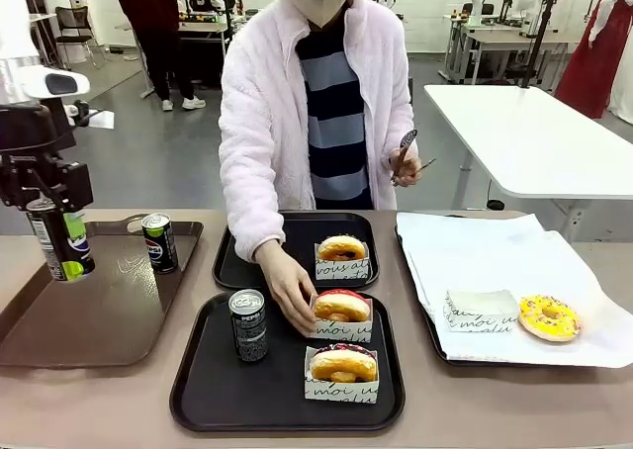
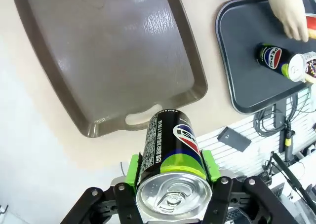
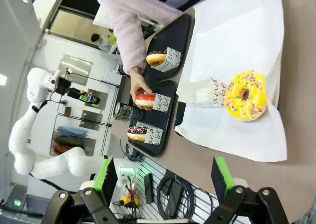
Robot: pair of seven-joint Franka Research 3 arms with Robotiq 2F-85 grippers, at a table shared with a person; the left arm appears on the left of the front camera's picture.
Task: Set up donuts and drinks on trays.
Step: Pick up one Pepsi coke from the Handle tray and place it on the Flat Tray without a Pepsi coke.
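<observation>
My left gripper (image 1: 54, 217) hangs over the left end of the table, shut on an upright drink can with green marks (image 1: 65, 249). In the left wrist view the green pads clamp that can (image 2: 170, 155) on both sides. The near black tray (image 1: 208, 390) holds a Pepsi can (image 1: 248, 323), a chocolate donut (image 1: 343, 362) and a red-iced donut (image 1: 341, 306), which the person's hand (image 1: 289, 293) is touching. On the far black tray (image 1: 247, 266) sits one donut (image 1: 341, 248). My right gripper (image 3: 165, 177) is open above the table's right side, near a yellow sprinkled donut (image 3: 245, 95).
A longer brown tray (image 1: 99, 315) lies below my left gripper with another Pepsi can (image 1: 158, 241) on its far end. At the right, a paper-lined tray (image 1: 514, 261) carries the yellow donut (image 1: 549, 317) and an empty sleeve (image 1: 480, 309). The person's other hand holds tongs (image 1: 406, 152).
</observation>
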